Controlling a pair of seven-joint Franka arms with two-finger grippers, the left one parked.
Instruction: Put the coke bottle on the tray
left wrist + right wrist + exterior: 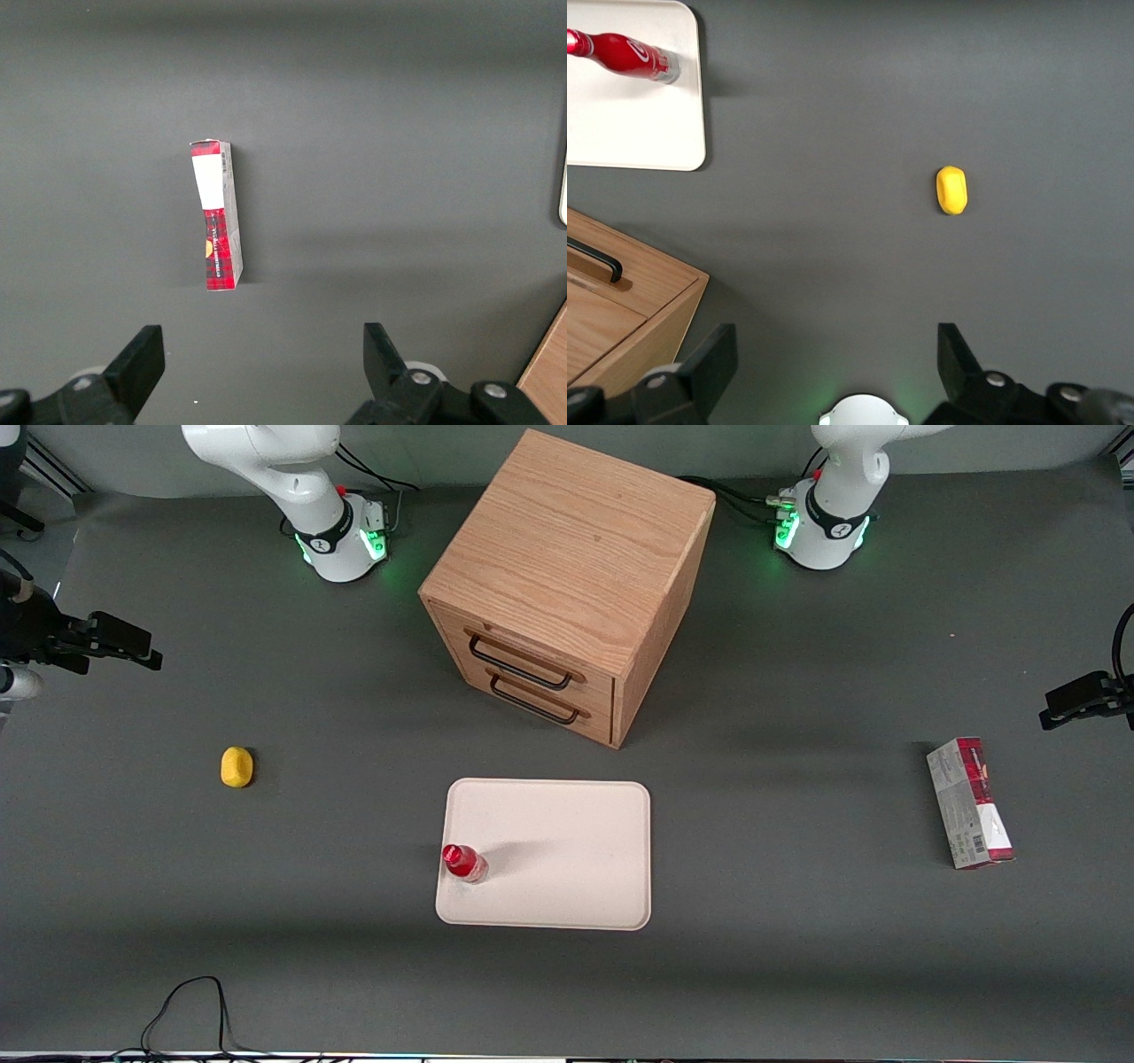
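The gripper (833,359) hung high over the table with its fingers wide apart, holding nothing. A yellow lump (951,189) lay on the table below it. Well away from the gripper, the coke bottle (464,863) stood on the tray (567,850), near one edge.

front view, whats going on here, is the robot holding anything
Nothing is held. The small red coke bottle with the red cap stands on the cream-white rectangular tray, close to the tray edge nearest the working arm's end. The right arm's gripper is open, up at the working arm's end of the table, well away from the tray. A small yellow lump lies between them.
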